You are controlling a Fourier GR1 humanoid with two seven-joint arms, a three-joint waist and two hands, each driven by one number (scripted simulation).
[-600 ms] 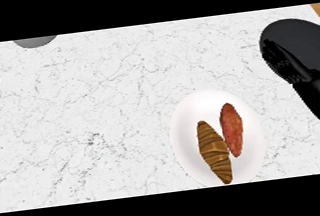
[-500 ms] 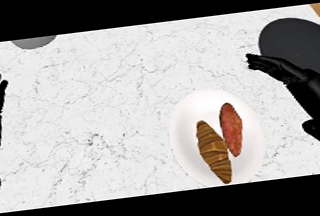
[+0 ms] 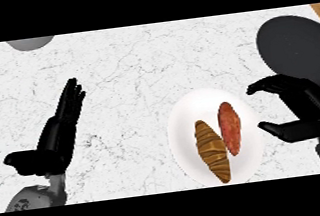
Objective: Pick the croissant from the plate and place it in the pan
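golden-brown ridged croissant (image 3: 213, 150) lies on white round plate (image 3: 186, 127) beside a reddish sausage (image 3: 230, 127). probably light, flaky, crushable; best pinched mid-body. right hand (image 3: 303, 107) half-curled, holding nothing, just beside plate; left hand (image 3: 56, 135) flat open. dark round pan (image 3: 301, 50) beyond.

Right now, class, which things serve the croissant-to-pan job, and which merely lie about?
For the job: croissant, plate, pan, right hand.
Lying about: reddish sausage-like food beside the croissant, grey object at the far edge, left hand.
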